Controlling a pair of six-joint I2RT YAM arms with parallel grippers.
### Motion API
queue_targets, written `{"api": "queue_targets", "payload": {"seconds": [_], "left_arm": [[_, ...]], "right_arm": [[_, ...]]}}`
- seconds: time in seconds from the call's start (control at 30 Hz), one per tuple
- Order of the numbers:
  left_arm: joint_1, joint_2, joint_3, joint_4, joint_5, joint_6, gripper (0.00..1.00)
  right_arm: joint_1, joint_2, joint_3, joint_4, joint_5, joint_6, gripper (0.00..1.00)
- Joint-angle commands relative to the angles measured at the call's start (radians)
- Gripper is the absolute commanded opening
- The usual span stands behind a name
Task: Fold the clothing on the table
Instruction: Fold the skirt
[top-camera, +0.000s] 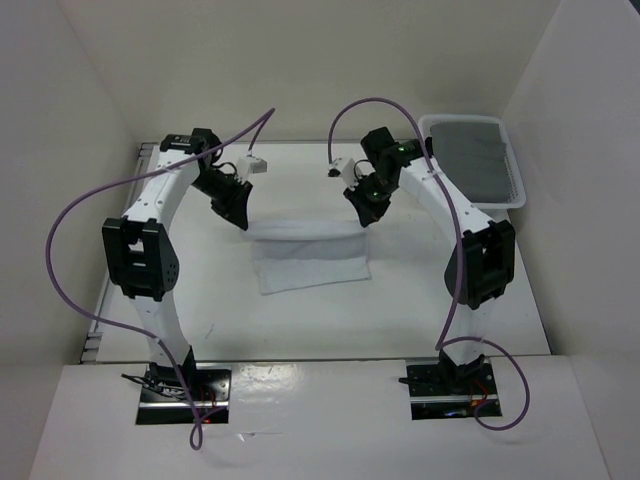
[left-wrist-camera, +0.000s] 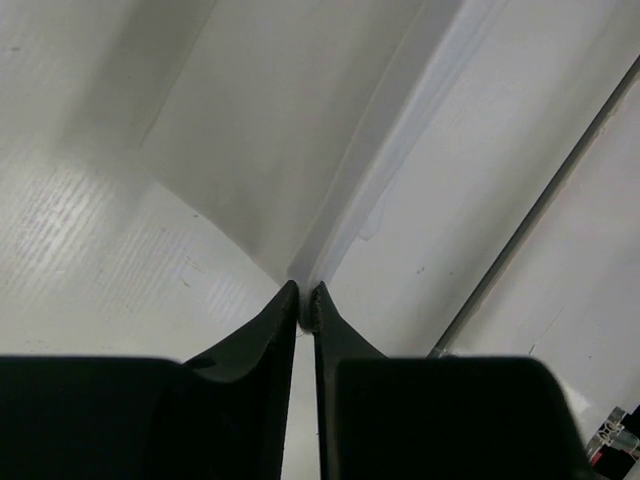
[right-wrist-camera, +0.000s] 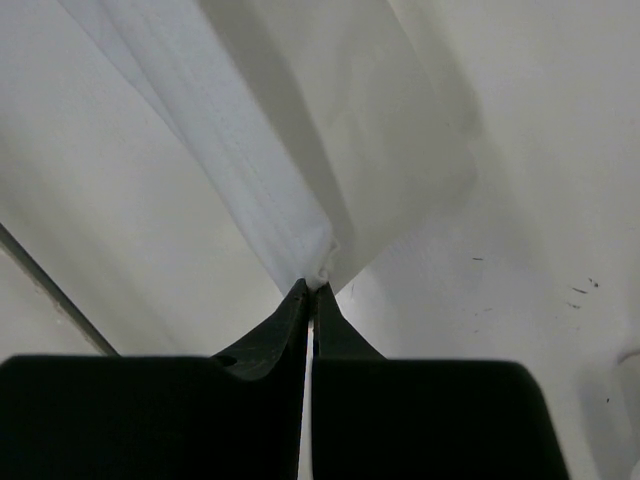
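Note:
The white clothing (top-camera: 310, 258) lies in the middle of the table (top-camera: 200, 295), its back edge lifted into a ridge between the two grippers. My left gripper (top-camera: 241, 221) holds the back left corner. In the left wrist view the dark tips (left-wrist-camera: 306, 300) stand almost together with a strip of the clothing (left-wrist-camera: 270, 150) pinched between them. My right gripper (top-camera: 365, 219) holds the back right corner. In the right wrist view its tips (right-wrist-camera: 312, 290) are shut on a bunched corner of the clothing (right-wrist-camera: 300, 130), which hangs away from them.
A white plastic basket (top-camera: 512, 196) with a dark grey cloth (top-camera: 472, 158) in it stands at the back right. White walls close the table on three sides. A thin metal rail (left-wrist-camera: 540, 210) runs along the table edge near the left gripper.

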Motion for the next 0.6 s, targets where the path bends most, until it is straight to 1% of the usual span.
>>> {"api": "queue_targets", "payload": {"seconds": [0.0,0.07,0.1,0.2,0.23,0.27,0.37,0.43,0.53,0.57], "left_arm": [[-0.004,-0.083,-0.033,-0.018,0.037,0.05,0.2],[-0.004,-0.109,-0.072,-0.018,0.037,0.059,0.24],[-0.004,-0.118,-0.084,-0.018,0.037,0.07,0.28],[-0.013,-0.155,-0.135,-0.018,0.037,0.081,0.37],[-0.024,-0.17,-0.147,-0.018,0.037,0.081,0.38],[-0.024,-0.17,-0.158,-0.018,0.037,0.081,0.4],[-0.024,-0.195,-0.2,-0.018,0.037,0.081,0.43],[-0.033,-0.218,-0.233,-0.018,0.037,0.081,0.43],[-0.033,-0.227,-0.256,-0.018,0.037,0.081,0.43],[-0.033,-0.227,-0.268,-0.018,0.037,0.081,0.43]], "right_arm": [[0.015,-0.062,-0.017,-0.048,0.011,-0.029,0.0],[0.025,-0.071,-0.045,-0.048,0.035,-0.038,0.0],[0.025,-0.071,-0.045,-0.039,0.052,-0.038,0.0],[0.025,-0.08,-0.068,-0.038,0.077,-0.047,0.05],[0.025,-0.09,-0.077,-0.038,0.077,-0.047,0.05],[0.025,-0.09,-0.088,-0.038,0.087,-0.047,0.09],[0.034,-0.099,-0.115,-0.038,0.107,-0.057,0.1],[0.043,-0.108,-0.128,-0.054,0.116,-0.069,0.11],[0.081,-0.108,-0.16,-0.106,0.117,-0.09,0.21],[0.094,-0.108,-0.16,-0.118,0.117,-0.09,0.28]]}}
